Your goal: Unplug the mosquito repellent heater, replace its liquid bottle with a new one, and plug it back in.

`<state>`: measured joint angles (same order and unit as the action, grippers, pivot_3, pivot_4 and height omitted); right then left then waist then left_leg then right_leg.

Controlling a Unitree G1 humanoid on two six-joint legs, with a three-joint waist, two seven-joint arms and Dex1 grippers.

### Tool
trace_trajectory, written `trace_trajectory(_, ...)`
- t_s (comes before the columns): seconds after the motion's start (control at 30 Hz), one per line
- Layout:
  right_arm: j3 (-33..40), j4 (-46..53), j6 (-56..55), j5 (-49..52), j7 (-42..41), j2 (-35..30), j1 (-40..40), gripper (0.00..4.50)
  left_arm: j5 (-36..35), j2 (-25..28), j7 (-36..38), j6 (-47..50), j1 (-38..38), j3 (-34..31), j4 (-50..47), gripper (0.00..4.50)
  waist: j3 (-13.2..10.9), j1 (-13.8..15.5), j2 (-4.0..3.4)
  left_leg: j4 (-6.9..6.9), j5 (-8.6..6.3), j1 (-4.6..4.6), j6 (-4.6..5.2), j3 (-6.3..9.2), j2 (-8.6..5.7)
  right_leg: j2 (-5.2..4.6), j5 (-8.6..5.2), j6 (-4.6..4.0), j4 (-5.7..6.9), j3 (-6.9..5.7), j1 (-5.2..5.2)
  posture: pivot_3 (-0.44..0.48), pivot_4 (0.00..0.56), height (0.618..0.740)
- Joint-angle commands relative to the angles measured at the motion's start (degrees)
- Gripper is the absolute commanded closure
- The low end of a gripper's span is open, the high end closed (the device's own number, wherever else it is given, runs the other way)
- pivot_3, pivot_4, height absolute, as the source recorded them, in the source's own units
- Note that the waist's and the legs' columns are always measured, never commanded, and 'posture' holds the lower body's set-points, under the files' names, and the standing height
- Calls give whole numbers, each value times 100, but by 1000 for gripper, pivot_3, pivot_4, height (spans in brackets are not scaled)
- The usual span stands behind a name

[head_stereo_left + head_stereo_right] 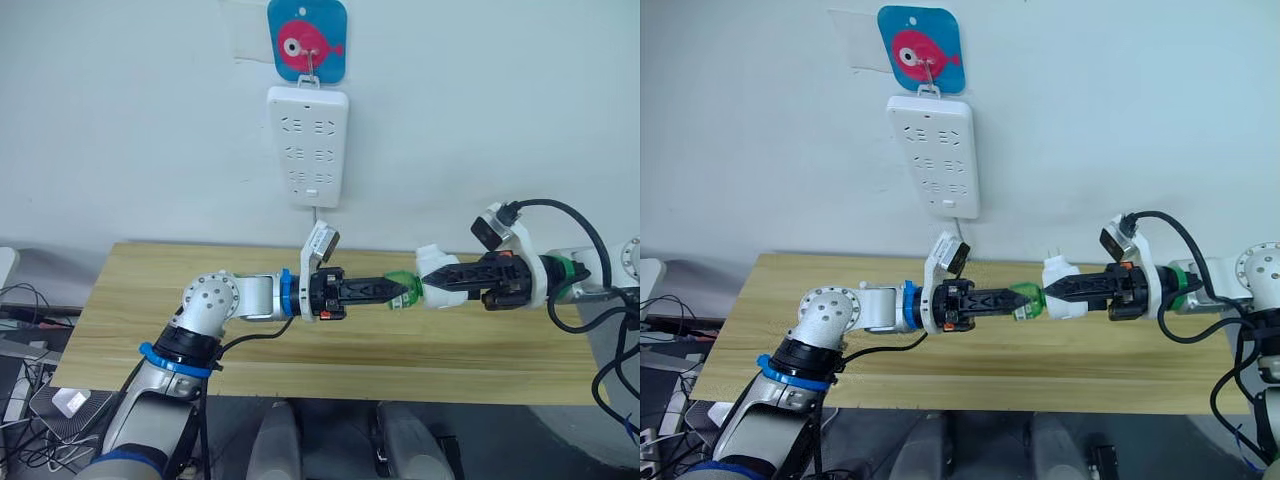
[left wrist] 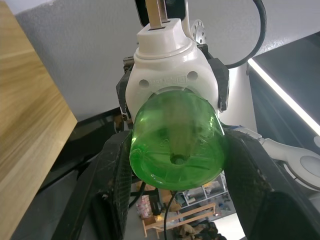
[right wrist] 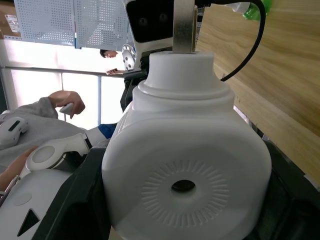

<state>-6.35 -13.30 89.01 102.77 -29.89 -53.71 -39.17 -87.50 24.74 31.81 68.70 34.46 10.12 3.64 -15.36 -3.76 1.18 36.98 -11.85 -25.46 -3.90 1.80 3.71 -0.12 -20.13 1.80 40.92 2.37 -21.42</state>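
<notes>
Head view, left gripper [image 1: 400, 293]: reaches in from the left over the wooden table [image 1: 150, 300], its black fingers opening around the green bottle [image 1: 400, 287].
Head view, right gripper [image 1: 432, 280]: comes in from the right, fingers closed around the white mosquito repellent heater [image 1: 436, 275], held in the air above the table.
Head view, bottle and heater: the bottle sits at the heater's left end, touching it, between the two grippers; whether it carries a cap cannot be told.
Head view, wall: a white power strip [image 1: 308, 143] hangs below a blue fish hook plate [image 1: 307, 40], above and well apart from the heater; its sockets look free.
Left wrist view: the green bottle's round base [image 2: 176, 150] faces the camera, between the two dark fingers [image 2: 116, 185]; its neck is seated in the heater [image 2: 170, 65], whose metal prong [image 2: 156, 11] points away.
Right wrist view: the heater's white face with its round hole [image 3: 184, 186] fills the space between the fingers [image 3: 75, 200], which grip its sides; a prong [image 3: 183, 25] sticks out at the far end. A person's hands [image 3: 64, 100] show in the background.
</notes>
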Motion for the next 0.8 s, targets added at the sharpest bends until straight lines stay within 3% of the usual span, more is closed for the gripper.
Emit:
trace_trajectory(0.03, 280, 68, 100, 67, -130, -72, -60, 1490, 127, -124, -19, 60, -3, -362, -108, 1251, 0, 3, 0, -1, 0, 0, 0, -3, 1, 0, 0, 0, -5, 2, 0, -125, 266, 740)
trace_trajectory(0.17, 356, -7, 105, 32, -125, -60, -51, 1490, 464, -182, 43, -27, 75, -651, -46, 54, 0, 12, 0, -1, 0, -1, 0, -7, 1, -1, 0, 0, -8, 3, 0, -127, 267, 740)
trace_trajectory(0.33, 467, -34, 62, -50, -94, -37, 51, 1490, 1227, 290, 642, -270, -122, -918, -288, 54, 0, 1, 0, -3, 0, 1, 0, -13, 2, -1, 0, 0, -6, 10, -1, -132, 264, 740)
trace_trajectory(0.4, 526, -120, 55, -88, -72, -39, 72, 1490, 1724, 606, 1137, -688, -263, -880, -801, 54, -1, -5, -1, -6, 0, 1, 0, -17, 3, 0, 0, 0, -7, 14, -4, -132, 266, 740)
trace_trajectory(0.5, 616, -232, 74, -232, -90, -19, 51, 1490, 3497, 1107, 2247, -2634, -771, -335, -2156, 54, -4, 6, -2, -15, 4, 0, -8, -24, 3, -1, 0, 0, -17, 17, -5, -126, 266, 740)
trace_trajectory(0.63, 690, -240, 179, -342, -146, 23, 30, 1490, 6099, 1200, 3198, -6320, -1489, 358, -2394, 54, -4, 67, -4, -22, 10, 3, -21, -33, 3, -4, 0, 0, -35, 20, 1, -123, 266, 740)
trace_trajectory(0.7, 715, -226, 216, -345, -140, 50, 15, 1490, 7152, 647, 2599, -8263, -1600, 193, -1908, 54, -4, 95, -5, -25, 10, 2, -20, -33, 3, -4, 1, -1, -39, 20, 1, -127, 266, 740)
trace_trajectory(0.8, 756, -228, 262, -342, -141, 99, -33, 1490, 8049, 356, 2394, -10192, -1625, 185, -1165, 54, -5, 140, -3, -16, -3, 0, 2, -30, 4, -5, 2, -1, -39, 18, 3, -129, 267, 740)
